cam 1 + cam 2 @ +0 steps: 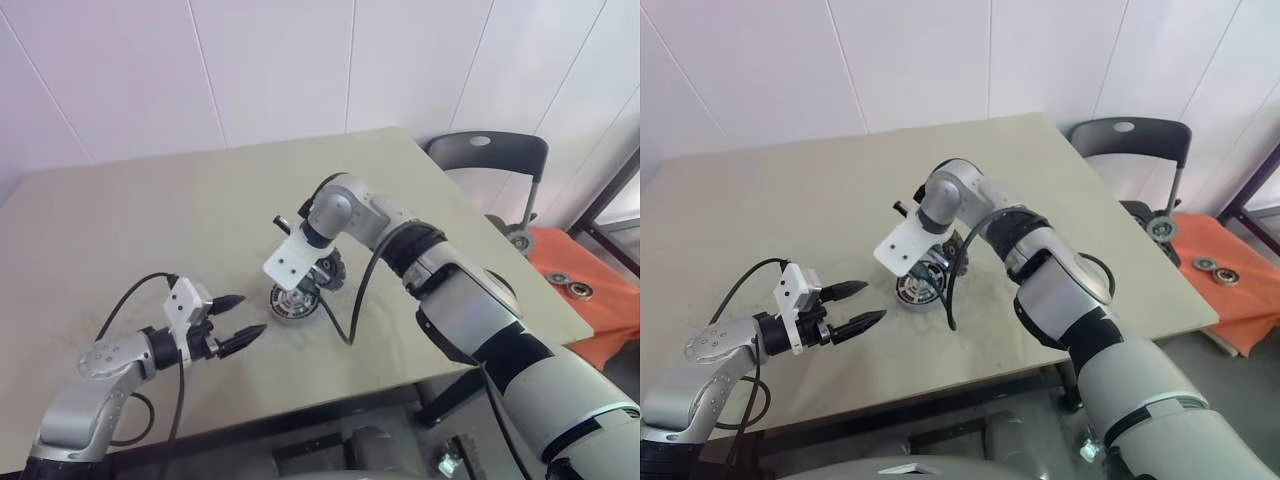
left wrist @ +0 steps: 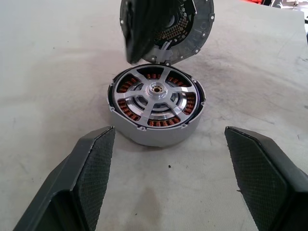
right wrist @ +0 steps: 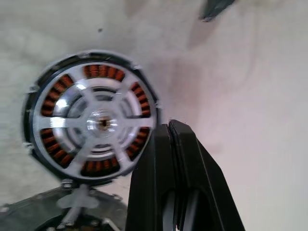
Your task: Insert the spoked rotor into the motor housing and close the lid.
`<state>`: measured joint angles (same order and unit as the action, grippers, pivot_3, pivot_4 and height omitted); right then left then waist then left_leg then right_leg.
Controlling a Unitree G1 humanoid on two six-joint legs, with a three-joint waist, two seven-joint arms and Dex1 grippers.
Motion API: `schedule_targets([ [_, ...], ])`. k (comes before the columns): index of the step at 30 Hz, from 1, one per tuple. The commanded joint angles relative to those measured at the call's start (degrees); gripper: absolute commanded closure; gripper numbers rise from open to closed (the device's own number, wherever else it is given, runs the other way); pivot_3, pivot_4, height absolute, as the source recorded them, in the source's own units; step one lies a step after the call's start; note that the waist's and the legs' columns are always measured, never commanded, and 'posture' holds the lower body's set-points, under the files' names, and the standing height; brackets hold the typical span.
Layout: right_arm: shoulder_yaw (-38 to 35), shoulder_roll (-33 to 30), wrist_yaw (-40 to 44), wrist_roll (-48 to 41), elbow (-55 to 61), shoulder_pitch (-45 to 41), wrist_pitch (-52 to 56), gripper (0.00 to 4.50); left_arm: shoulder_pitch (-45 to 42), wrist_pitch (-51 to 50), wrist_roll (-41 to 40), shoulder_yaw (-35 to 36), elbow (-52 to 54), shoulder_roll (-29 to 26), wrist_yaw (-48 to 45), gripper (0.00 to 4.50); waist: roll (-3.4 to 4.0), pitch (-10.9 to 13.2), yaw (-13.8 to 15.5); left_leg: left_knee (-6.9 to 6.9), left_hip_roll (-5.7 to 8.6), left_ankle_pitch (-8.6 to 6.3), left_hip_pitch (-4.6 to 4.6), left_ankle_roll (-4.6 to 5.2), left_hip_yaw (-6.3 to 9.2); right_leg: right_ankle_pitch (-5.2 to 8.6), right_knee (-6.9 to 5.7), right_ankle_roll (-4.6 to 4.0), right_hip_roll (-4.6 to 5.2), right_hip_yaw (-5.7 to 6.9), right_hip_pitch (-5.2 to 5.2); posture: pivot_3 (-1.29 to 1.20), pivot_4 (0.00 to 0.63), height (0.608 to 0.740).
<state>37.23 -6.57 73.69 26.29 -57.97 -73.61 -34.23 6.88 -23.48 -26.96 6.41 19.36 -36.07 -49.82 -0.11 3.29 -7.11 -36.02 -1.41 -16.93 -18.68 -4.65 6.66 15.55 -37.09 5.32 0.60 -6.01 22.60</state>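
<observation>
Right gripper (image 3: 173, 132) is pinched together, hovering just above the motor housing (image 2: 155, 108) on the counter (image 1: 150, 210), spoked rotor (image 3: 96, 122) seated inside; lid (image 2: 192, 33) stands tilted behind it, nearer my right arm; left gripper (image 1: 243, 318) waits spread

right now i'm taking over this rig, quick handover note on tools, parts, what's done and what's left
Left tool: open, empty, aimed at the motor housing from close by, not touching it.
Right tool: shut, empty, above the housing; the lid stands tilted on edge at the far side of the housing.
Parts: housing sits on the table; the spoked rotor is already seated inside, copper windings showing between the spokes.
Done: rotor inserted.
Left: lower the lid flat onto the housing and close it.
</observation>
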Motion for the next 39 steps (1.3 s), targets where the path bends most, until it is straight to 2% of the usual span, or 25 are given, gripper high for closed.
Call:
schedule_targets([
  [1, 1.29, -0.65, 1.10, 0.70, 2.63, 1.88, -1.10, 4.47, -0.44, 0.39, -0.62, 0.77, 1.57, -0.29, 0.16, 0.62, -0.01, 0.00, 0.01, 0.00, 0.00, 0.00, 0.00, 0.00, 0.00, 0.00, 0.00, 0.00, 0.00, 0.00, 0.00, 0.00, 0.000, 0.740],
  [9, 3.00, 0.32, -0.18, 2.40, 3.79, 6.31, 1.91, 4.47, -0.66, 0.24, -0.62, 0.45, 1.42, -0.20, 0.32, 0.62, -0.02, -0.02, -0.13, 0.02, 0.00, 0.00, 0.22, 0.00, 0.00, 0.13, -0.03, 0.18, -0.01, 0.00, -0.17, 0.00, 0.000, 0.740],
  [14, 0.33, 1.14, -2.17, 0.70, 2.94, 3.41, 3.01, 4.47, -0.91, 0.33, -0.60, 0.44, 1.05, -0.33, 0.08, 0.62, -0.02, -0.02, -0.28, -0.04, 0.00, 0.00, 0.30, 0.00, 0.00, 0.15, -0.07, 0.16, -0.02, -0.01, -0.23, 0.00, 0.000, 0.740],
  [20, -5.94, 1.25, 2.32, -7.20, 5.91, -1.37, 5.71, 4.47, -1.12, 0.52, -0.62, 0.87, 0.71, -0.60, -0.32, 0.62, 0.03, 0.10, -0.03, -0.04, 0.00, 0.00, 0.11, 0.00, 0.01, 0.12, -0.11, 0.18, -0.02, -0.01, -0.06, 0.00, 0.000, 0.740],
  [30, -5.16, -8.96, 17.76, -15.26, 26.74, 6.98, 13.11, 4.47, -2.10, 0.75, -0.44, 0.62, -0.35, -0.77, -1.08, 0.62, 0.09, 0.16, 0.29, -0.03, 0.01, 0.00, -0.11, 0.00, 0.02, 0.10, 0.06, 0.17, 0.05, 0.03, 0.02, 0.00, 0.000, 0.740],
  [35, 5.10, -19.88, 18.81, -24.16, 40.81, 10.28, 19.31, 4.47, -3.69, 1.10, 0.03, -0.63, -1.82, -0.22, -1.43, 0.62, 0.11, 0.17, 0.51, -0.04, 0.01, 0.00, -0.13, 0.00, 0.04, 0.09, 0.02, 0.30, 0.04, 0.04, 0.05, 0.00, 0.000, 0.740],
  [37, 5.83, -20.31, 18.81, -24.70, 41.41, 9.74, 19.83, 4.47, -4.10, 1.25, 0.10, -1.09, -2.16, 0.04, -1.55, 0.62, 0.09, 0.19, 0.27, -0.06, 0.02, 0.00, -0.15, 0.00, 0.00, 0.17, 0.09, 0.23, 0.05, 0.02, 0.04, 0.00, 0.000, 0.740],
  [39, 4.94, -17.85, 18.58, -22.59, 39.08, 9.14, 19.98, 4.47, -4.39, 1.41, 0.27, -1.56, -2.43, 0.36, -1.52, 0.62, 0.09, 0.21, -0.07, -0.07, 0.02, 0.00, -0.15, 0.00, -0.03, 0.17, 0.04, 0.23, 0.04, -0.01, 0.09, 0.00, 0.000, 0.740],
])
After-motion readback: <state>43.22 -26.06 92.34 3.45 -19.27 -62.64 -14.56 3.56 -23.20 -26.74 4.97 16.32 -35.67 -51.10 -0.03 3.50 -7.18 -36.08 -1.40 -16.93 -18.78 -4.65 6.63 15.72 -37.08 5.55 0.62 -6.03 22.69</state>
